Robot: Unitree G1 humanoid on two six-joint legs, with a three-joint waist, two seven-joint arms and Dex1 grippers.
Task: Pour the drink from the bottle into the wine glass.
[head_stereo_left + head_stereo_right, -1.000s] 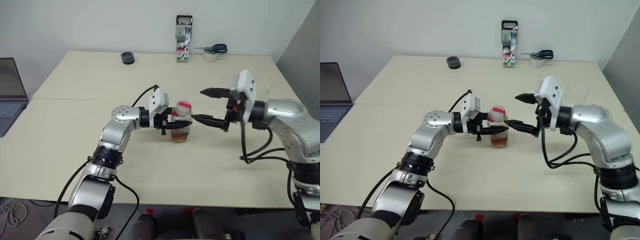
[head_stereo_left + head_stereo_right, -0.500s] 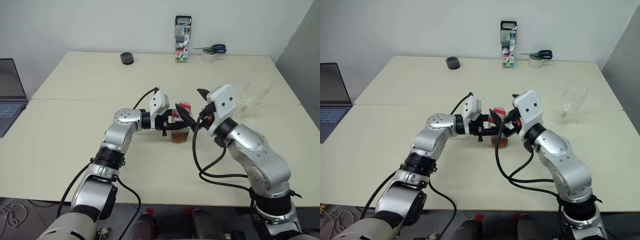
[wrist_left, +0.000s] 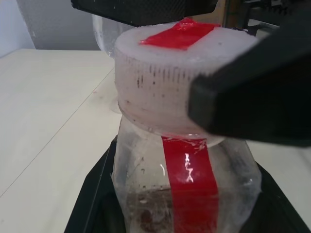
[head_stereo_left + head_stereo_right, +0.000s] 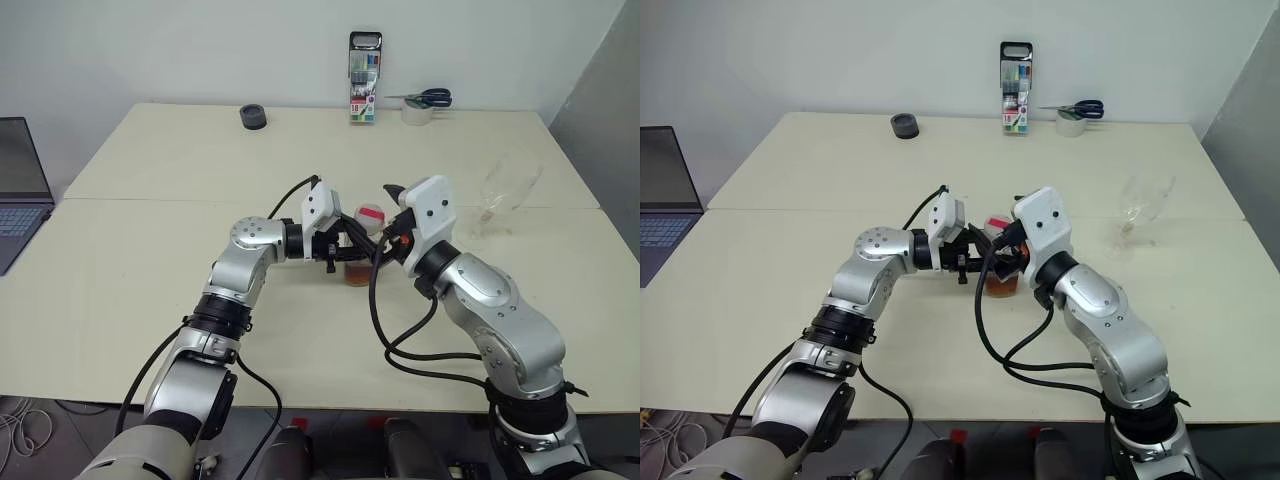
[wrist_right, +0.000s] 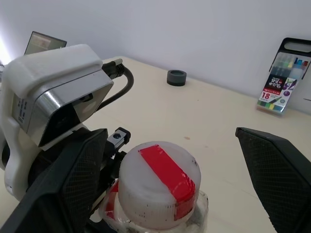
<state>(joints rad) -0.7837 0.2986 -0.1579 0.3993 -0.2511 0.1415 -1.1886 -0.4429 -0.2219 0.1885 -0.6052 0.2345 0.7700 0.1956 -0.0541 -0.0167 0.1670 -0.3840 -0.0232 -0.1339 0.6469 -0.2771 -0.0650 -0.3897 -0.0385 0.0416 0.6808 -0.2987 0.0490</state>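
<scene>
The bottle (image 4: 362,250) sits upright around the middle of the cream table (image 4: 150,180), with a bit of the reddish-brown drink (image 4: 358,274) pooled at its bottom and the white cap with a red strip across it (image 5: 159,184) screwed on. The left gripper (image 4: 345,245) comes in level from the side and is clamped tight on the bottle's body just under the cap. The right gripper (image 5: 170,189) has its two black fingers (image 5: 279,165) spread wide on either side of the cap, not touching it as far as the wrist view shows. The wine glass (image 4: 505,190) stands off toward the robot's right, well apart from the bottle, and looks empty. The table is really two pale tops pushed together with a seam running across, set against a plain white wall (image 4: 200,50) with a grey panel on the far right. Along the back edge there's a black roll of tape (image 4: 254,116), a pack of coloured markers (image 5: 284,77) standing upright with "18" readable on its label (the rest is too small to read), and blue-handled scissors (image 4: 430,97) lying on top of a tape roll (image 4: 416,113). A laptop (image 4: 20,190) pokes in from the far left.
</scene>
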